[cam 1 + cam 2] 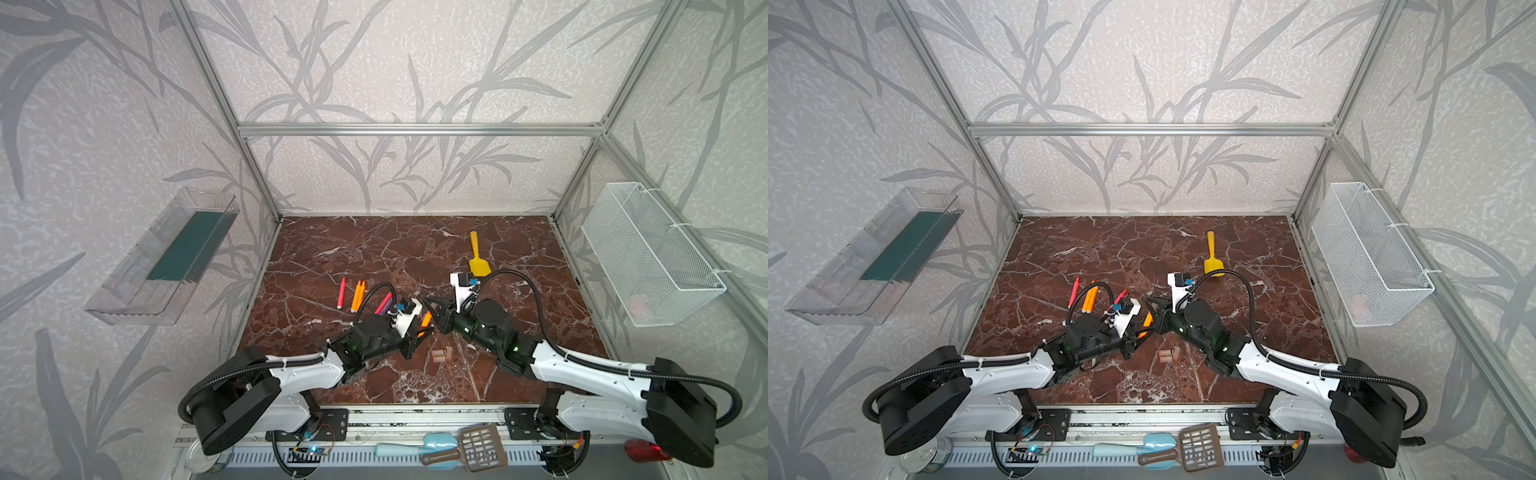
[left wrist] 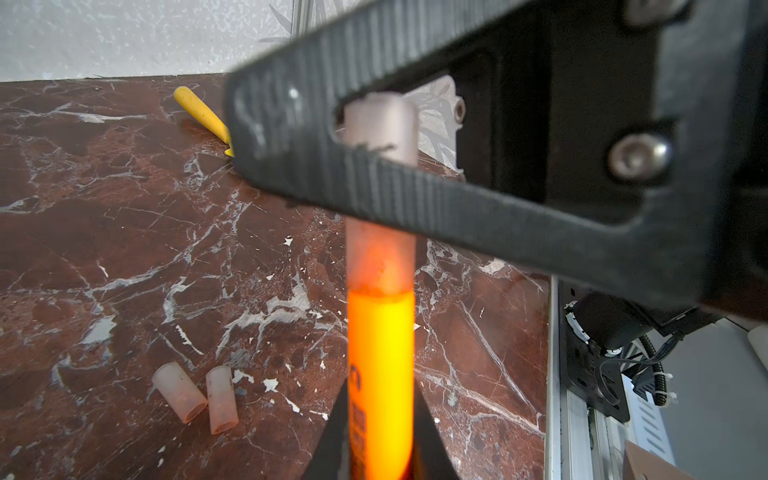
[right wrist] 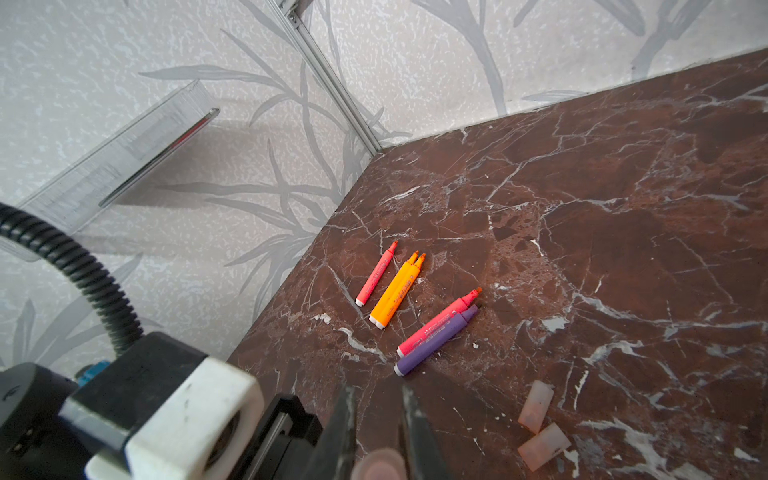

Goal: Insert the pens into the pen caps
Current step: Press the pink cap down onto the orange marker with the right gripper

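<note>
capped tip between two hands

print runs along the barrels of the loose pens (image 3: 397, 291), too small to read. left hand (image 2: 380, 440) is clamped on the orange pen (image 2: 380, 353). right hand (image 3: 378, 428) is pinched on the cap (image 2: 380, 253), which sits over the pen's tip, orange glowing through its lower part. both hands meet above mid-counter (image 1: 374, 249). spare caps (image 2: 178, 392) lie just in front of the hands, toward the front rail. the loose pens lie left of the left hand: one red alone, two orange touching, red-pink touching purple. shovel (image 1: 478, 257) lies behind the right hand. open counter spreads toward the back wall.
</note>
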### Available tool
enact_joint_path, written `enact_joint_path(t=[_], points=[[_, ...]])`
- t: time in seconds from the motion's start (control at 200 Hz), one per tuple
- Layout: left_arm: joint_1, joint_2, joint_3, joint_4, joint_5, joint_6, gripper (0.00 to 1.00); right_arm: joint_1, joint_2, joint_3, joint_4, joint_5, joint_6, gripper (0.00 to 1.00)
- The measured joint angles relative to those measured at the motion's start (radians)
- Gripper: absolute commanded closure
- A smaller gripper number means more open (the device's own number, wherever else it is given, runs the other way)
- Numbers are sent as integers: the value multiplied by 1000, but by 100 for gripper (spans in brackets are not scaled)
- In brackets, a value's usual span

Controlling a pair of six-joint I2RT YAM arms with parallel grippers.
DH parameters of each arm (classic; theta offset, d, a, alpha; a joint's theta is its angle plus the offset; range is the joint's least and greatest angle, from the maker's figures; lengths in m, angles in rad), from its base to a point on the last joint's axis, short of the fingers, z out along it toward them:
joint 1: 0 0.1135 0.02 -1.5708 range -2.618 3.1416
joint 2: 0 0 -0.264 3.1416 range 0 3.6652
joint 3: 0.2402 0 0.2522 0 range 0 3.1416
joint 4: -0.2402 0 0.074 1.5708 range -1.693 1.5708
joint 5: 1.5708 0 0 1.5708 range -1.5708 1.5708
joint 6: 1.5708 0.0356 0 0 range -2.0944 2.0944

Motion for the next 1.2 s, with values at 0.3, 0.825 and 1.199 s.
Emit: enact_joint_path(t=[0.3, 0.825, 1.199], points=[[-5, 0, 5, 2, -48, -1, 100, -4, 0, 0, 6, -12, -2, 100], [-19, -89, 110, -202, -92, 87, 100, 15, -68, -40, 103, 18, -51, 100], [-27, -109, 119, -352, -98, 129, 100, 147, 7, -82, 191, 193, -76, 100]])
